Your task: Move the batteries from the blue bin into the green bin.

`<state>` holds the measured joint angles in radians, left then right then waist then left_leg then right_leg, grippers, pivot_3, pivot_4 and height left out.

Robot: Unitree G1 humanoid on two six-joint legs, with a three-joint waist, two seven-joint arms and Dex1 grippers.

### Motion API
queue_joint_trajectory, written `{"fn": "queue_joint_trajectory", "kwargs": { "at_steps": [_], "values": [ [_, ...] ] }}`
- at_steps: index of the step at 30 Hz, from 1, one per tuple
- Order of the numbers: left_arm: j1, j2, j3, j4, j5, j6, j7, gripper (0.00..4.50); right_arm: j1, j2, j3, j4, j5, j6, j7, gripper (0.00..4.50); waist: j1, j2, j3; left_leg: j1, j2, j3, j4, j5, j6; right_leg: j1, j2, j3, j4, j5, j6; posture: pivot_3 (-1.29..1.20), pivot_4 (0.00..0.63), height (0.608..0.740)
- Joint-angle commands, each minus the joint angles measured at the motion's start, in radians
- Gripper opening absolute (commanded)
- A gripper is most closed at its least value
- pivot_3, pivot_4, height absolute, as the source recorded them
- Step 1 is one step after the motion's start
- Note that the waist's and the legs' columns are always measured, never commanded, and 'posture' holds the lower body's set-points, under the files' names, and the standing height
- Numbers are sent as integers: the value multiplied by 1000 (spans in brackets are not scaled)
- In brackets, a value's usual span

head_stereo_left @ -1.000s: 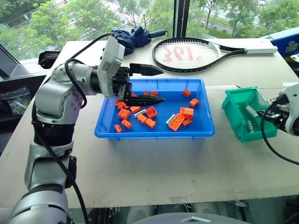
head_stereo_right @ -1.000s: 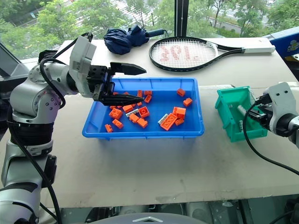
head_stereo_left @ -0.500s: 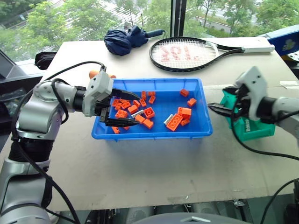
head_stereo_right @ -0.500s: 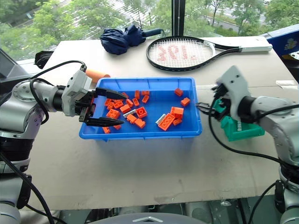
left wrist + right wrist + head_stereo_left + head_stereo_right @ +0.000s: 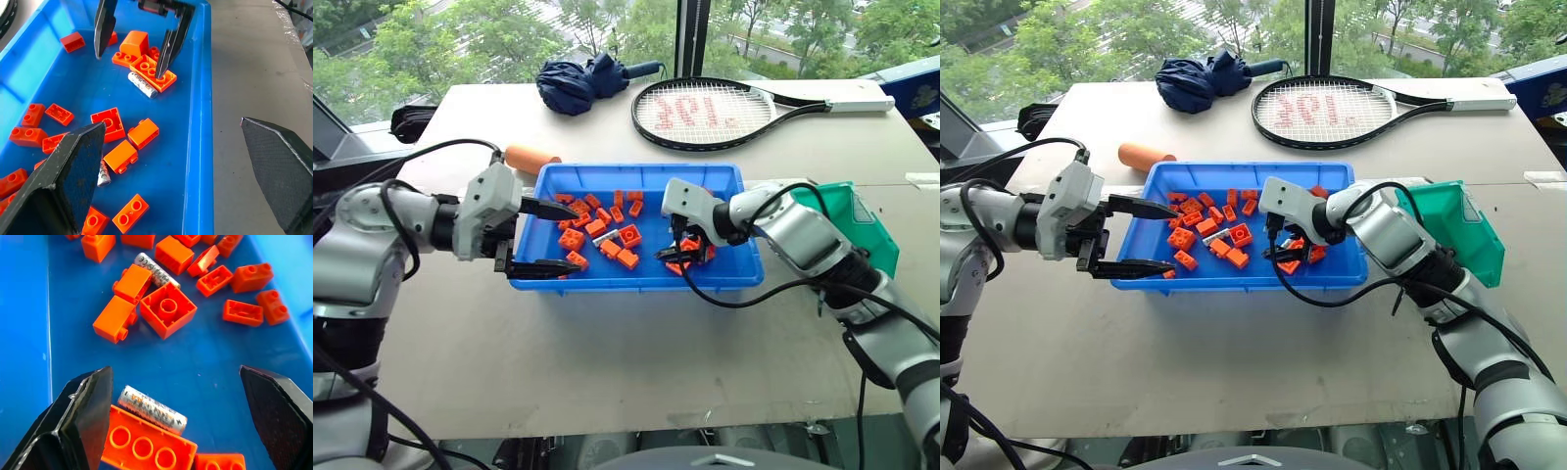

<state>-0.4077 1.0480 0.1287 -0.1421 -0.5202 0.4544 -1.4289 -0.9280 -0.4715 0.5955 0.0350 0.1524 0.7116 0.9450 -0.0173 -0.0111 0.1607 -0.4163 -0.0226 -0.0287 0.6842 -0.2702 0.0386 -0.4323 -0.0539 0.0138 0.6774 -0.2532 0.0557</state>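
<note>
Right hand [image 5: 171,396] hangs wide open right over a battery [image 5: 152,409] in the blue bin [image 5: 636,277] (lying crosswise between its fingers, against an orange brick [image 5: 146,443]); left hand [image 5: 533,238] open too, farther off.

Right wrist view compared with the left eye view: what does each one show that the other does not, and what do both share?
Right wrist view: print on a battery lying against a long orange brick, between the right gripper's open jaws. Left eye view: the green bin, tennis racket, folded umbrella and the open left gripper. Both: the blue bin, scattered orange bricks, another battery.
</note>
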Motion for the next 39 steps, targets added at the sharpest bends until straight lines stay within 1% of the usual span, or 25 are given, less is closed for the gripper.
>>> {"fn": "queue_joint_trajectory", "kwargs": {
  "at_steps": [1,6,8,12,20,24,27,35,36,37,39],
  "values": [
    [24,30,70,-54,-32,19,23,4500,-35,23,21,33,-47,-34,40,4119,1,0,0,0,0,0,0,0,0,0,0,0,0,0,0,0,150,740],
    [40,26,84,-68,-42,23,42,4500,-32,68,70,97,-109,-69,80,4119,-1,0,0,0,0,0,0,0,0,0,0,0,0,0,0,0,150,740],
    [39,23,82,-68,-45,20,44,4500,-40,68,93,140,-157,-102,85,4119,-3,0,0,1,0,0,0,0,0,0,0,0,1,0,0,0,150,740],
    [27,19,75,-52,-41,7,46,4500,-57,59,91,197,-207,-143,99,4119,-2,0,0,1,0,0,0,0,0,0,0,0,1,0,0,0,150,740],
    [6,7,62,-39,-39,0,50,4500,-58,41,80,200,-238,-126,170,4119,0,0,0,1,0,0,0,0,0,0,0,0,1,0,0,0,150,740],
    [-3,5,60,-37,-41,1,50,4500,-63,34,78,228,-268,-153,183,4119,-1,0,0,1,-1,0,0,0,0,0,0,0,1,0,0,0,150,740],
    [-4,5,61,-35,-43,0,46,4500,-66,14,83,225,-274,-160,236,4119,0,0,0,1,-1,0,0,0,0,0,0,0,1,0,0,0,150,740],
    [-12,5,60,-36,-45,3,44,4500,-71,40,67,266,-285,-187,265,4119,-1,0,0,1,0,0,0,0,0,0,0,0,1,0,0,0,150,740],
    [-12,5,61,-37,-46,3,44,4500,-71,44,64,268,-286,-188,268,3584,-2,0,0,1,0,0,0,0,0,0,0,0,1,0,0,0,150,740],
    [-11,5,63,-37,-47,3,44,4500,-71,49,62,271,-287,-190,270,3395,-2,0,0,1,0,0,0,0,0,0,0,0,1,0,0,0,150,740],
    [-9,5,65,-38,-47,2,43,4500,-70,57,59,276,-292,-196,273,2291,-2,0,0,1,0,0,0,0,0,0,0,0,1,0,0,0,150,740]
  ]
}}
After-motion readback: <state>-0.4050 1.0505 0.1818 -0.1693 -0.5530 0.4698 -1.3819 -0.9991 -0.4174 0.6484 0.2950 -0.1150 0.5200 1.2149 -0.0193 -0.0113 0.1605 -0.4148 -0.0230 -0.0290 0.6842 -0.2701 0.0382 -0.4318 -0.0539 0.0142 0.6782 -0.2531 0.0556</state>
